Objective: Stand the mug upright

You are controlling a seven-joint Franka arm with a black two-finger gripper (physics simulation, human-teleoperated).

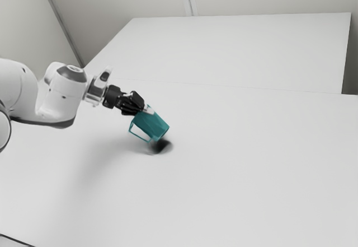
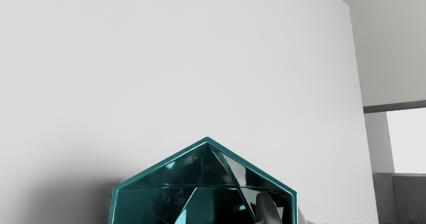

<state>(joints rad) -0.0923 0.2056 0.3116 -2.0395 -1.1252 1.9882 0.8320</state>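
Note:
In the exterior view, my gripper (image 1: 146,110) reaches down to the rim of the teal mug (image 1: 154,125) and pinches it there. The mug leans, its base pointing down toward the exterior view's right and its handle on the lower left side; a dark shadow lies under the base, and I cannot tell whether it touches the table. Looking into the six-sided mug (image 2: 143,205) in the wrist view, one finger is inside the wall and the other outside it, so my gripper (image 2: 293,214) is shut on that wall.
The white table (image 1: 240,163) extends all around the mug. A large white panel (image 1: 240,51) stands beyond it, in front of the room's pale walls. A thin dark edge (image 1: 17,240) crosses the exterior view's bottom left corner.

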